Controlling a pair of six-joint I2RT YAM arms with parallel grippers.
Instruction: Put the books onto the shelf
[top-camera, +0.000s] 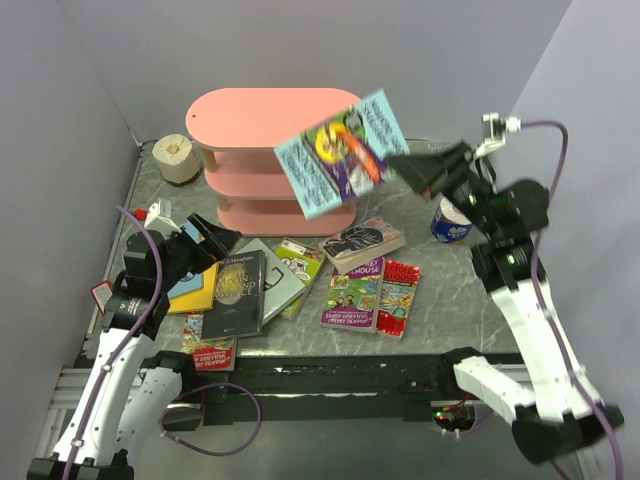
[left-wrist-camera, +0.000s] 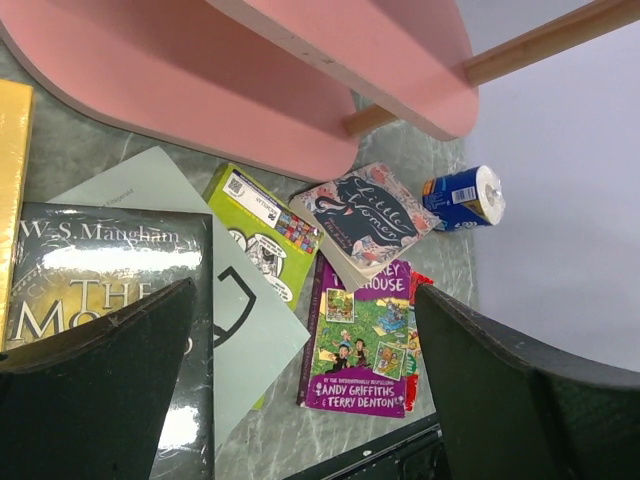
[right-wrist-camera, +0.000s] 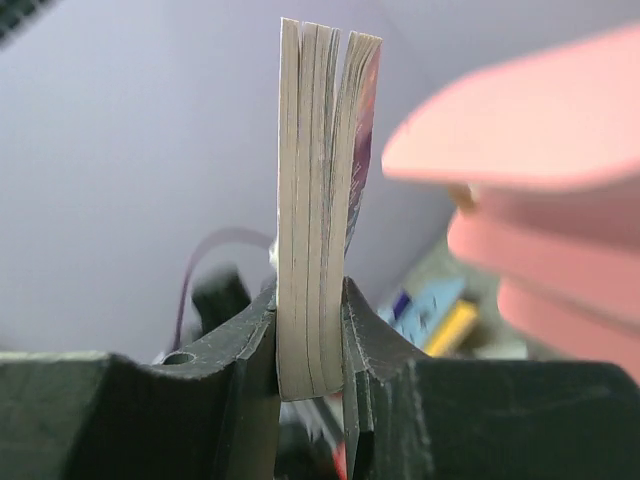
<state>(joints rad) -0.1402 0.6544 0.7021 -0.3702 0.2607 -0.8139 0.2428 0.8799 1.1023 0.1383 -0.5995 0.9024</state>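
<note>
Here, the right gripper (top-camera: 400, 162) pinches a light blue book (top-camera: 340, 155) by one edge, holding it tilted in the air near the right end of the pink shelf (top-camera: 270, 110), level w/ the top board. In the right wrist view the fingers (right-wrist-camera: 255, 350) press on both sides of the page block, w/ a gap between book and shelf. The left gripper (top-camera: 205, 238), jaws spread wide, hangs low over the table's (top-camera: 450, 290) left side. Below it lie a black book (left-wrist-camera: 100, 270), a grey book (left-wrist-camera: 150, 190) and a yellow book (left-wrist-camera: 12, 150). The rest lie flat at centre: lime green book (top-camera: 300, 262), dark floral book (top-camera: 362, 243), purple book (top-camera: 352, 293), red book (top-camera: 398, 297). A blue-wrapped roll (top-camera: 450, 222) sits at right, a paper roll (top-camera: 178, 158) left of the shelf
</note>
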